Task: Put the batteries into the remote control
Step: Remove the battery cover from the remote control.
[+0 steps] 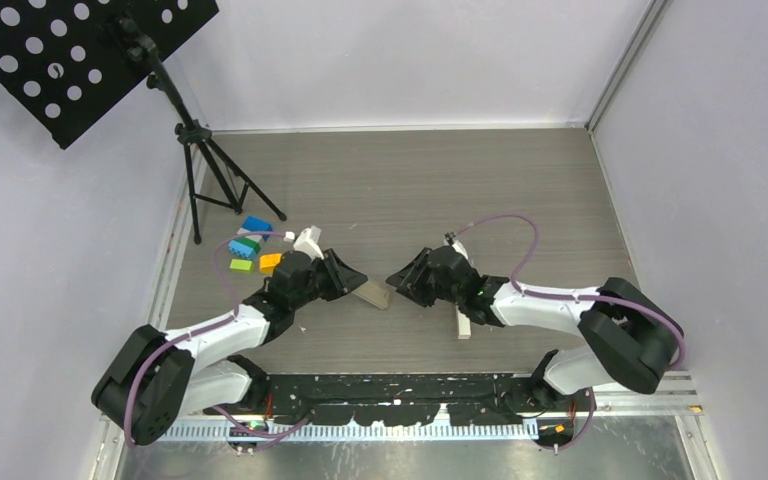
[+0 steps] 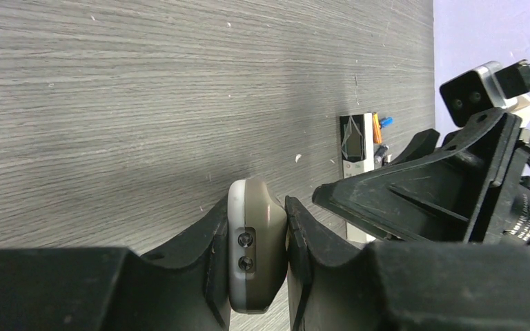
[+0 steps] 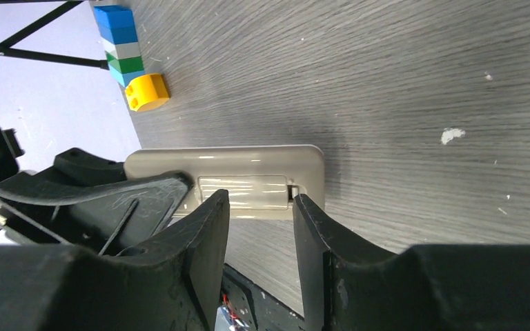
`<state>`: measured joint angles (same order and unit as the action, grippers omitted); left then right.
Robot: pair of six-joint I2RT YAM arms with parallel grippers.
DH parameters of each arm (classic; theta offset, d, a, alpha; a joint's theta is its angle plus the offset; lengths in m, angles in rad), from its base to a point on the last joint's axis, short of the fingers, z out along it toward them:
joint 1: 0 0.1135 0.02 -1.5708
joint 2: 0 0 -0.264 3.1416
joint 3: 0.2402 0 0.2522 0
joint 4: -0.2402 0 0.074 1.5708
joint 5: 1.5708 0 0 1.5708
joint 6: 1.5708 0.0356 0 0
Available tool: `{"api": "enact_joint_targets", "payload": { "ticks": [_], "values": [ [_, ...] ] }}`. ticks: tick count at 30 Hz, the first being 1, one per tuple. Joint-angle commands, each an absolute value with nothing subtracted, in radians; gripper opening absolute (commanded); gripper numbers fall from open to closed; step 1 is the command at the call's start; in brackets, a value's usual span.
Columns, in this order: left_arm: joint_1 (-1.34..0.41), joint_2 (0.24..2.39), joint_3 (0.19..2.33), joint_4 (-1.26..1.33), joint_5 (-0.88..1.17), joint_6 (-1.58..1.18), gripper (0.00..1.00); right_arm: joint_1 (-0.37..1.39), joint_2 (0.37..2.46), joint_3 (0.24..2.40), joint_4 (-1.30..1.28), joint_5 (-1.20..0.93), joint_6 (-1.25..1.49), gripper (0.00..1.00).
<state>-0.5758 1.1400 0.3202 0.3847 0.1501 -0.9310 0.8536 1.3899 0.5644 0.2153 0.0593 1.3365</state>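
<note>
My left gripper (image 2: 257,205) is shut on the beige remote control (image 2: 255,241), which it holds on edge just above the table. In the top view that left gripper (image 1: 352,279) and the remote control (image 1: 373,294) sit at mid-table. My right gripper (image 3: 261,201) faces the remote's back. Its fingers are open and empty, with their tips at the closed battery cover (image 3: 245,191). From above, the right gripper (image 1: 398,280) almost meets the remote's end. An orange battery (image 2: 377,132) and a blue battery (image 2: 386,122) lie beside a second, white remote (image 2: 357,145).
The white remote (image 1: 463,323) lies flat under the right forearm. Coloured toy blocks (image 1: 250,247) are clustered left of the left gripper, and a yellow block (image 3: 146,92) is among them. A black tripod stand (image 1: 200,150) stands at the far left by the wall.
</note>
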Motion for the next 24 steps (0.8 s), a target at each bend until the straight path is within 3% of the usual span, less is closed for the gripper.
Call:
{"api": "enact_joint_targets", "payload": {
  "ticks": [1, 24],
  "values": [
    [-0.579, 1.137, 0.328, 0.413, 0.113, -0.913, 0.0, 0.847, 1.433, 0.59, 0.32, 0.048, 1.367, 0.46],
    [-0.58, 1.193, 0.336, 0.421, 0.12, -0.92, 0.0, 0.846, 1.573, 0.596, 0.415, -0.045, 1.398, 0.44]
  ]
}}
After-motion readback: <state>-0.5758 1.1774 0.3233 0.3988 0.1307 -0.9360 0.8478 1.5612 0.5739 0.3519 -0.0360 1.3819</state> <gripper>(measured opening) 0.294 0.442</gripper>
